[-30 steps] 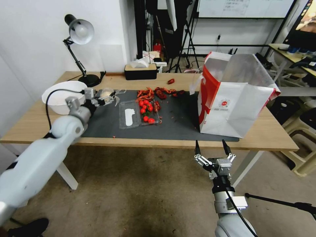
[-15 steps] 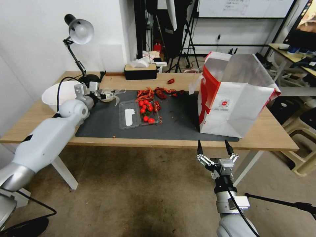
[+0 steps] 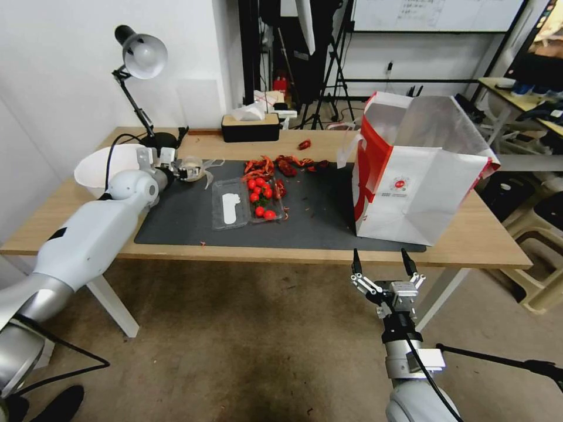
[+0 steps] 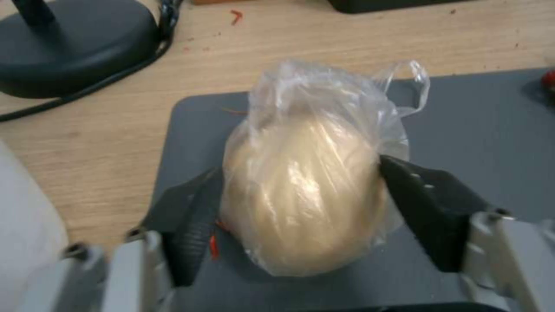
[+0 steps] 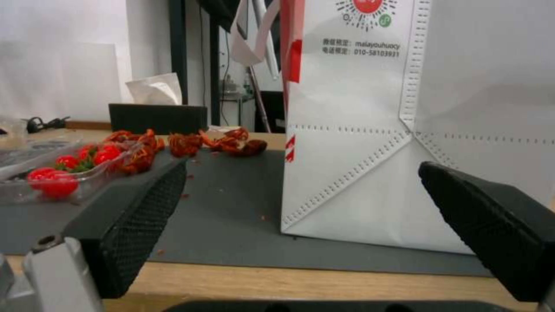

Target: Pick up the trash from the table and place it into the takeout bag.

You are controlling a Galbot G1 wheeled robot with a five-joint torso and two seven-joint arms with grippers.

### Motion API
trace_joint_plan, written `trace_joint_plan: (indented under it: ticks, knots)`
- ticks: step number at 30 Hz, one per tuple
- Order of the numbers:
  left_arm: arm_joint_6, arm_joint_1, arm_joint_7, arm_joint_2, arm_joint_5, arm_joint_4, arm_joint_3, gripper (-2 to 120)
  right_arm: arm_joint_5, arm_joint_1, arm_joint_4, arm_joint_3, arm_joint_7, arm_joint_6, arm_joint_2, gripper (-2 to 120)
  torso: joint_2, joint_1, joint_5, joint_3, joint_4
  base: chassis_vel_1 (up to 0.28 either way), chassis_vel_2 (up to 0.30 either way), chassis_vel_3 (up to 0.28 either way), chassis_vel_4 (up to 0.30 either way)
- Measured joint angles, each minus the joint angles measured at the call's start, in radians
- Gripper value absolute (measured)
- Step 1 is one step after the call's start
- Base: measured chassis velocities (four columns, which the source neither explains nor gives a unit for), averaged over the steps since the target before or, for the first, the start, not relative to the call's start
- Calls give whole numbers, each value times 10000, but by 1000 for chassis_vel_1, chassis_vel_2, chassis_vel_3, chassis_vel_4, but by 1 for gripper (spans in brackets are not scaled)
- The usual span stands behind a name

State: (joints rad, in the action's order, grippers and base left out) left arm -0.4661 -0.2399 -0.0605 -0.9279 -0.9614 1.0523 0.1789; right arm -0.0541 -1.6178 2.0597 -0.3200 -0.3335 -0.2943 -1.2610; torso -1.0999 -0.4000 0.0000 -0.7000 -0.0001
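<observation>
The clear bag with the beige bun (image 3: 192,168) (image 4: 306,195) lies on the far left corner of the dark mat (image 3: 316,225) on the table (image 3: 469,237). My left gripper (image 3: 186,171) (image 4: 301,168) is closing on it, one black finger at each side of the bun. The takeout bag (image 3: 422,176) (image 5: 358,130) stands open at the mat's right end. My right gripper (image 3: 379,262) (image 5: 301,169) is held open just short of the table's front edge, in front of the takeout bag, with nothing between its fingers.
A large white bowl (image 3: 99,170) sits just left of my left arm, with a desk lamp (image 3: 141,58) behind it. A clear tray of cherry tomatoes (image 3: 249,202) and red shell scraps (image 3: 281,165) lie mid-mat. A black tissue box (image 3: 251,128) stands at the back edge.
My left arm has dropped lower and reached in, bringing its gripper down around the bagged bun. The bun has stayed in place. The right arm has barely moved.
</observation>
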Motion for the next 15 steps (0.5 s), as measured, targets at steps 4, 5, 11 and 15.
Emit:
trace_joint_plan:
  ticks: [4, 5, 11, 15]
  knots:
    - [-64, 36, 12, -73, 104, -112, 45, 53, 0, 0, -5, -27, -29, -7, -3, 100, 0, 1, 2, 1, 1, 0, 0, 0, 0]
    - [-64, 38, 32, -87, 131, -136, 46, 46, 0, -3, -18, -43, -40, -16, -3, 100, 0, 1, 1, 0, 0, 0, 0, 0, 0]
    - [14, -1, 169, -54, 215, -142, 43, 26, 0, 4, -52, -52, -48, -30, -18, 100, -1, 1, 2, 1, -1, 0, 0, 0, 0]
    - [355, -67, 329, 11, 321, -136, 41, 13, 0, 46, -64, -44, -48, -31, -27, 100, 0, 1, -3, 0, 2, 0, 0, 0, 0]
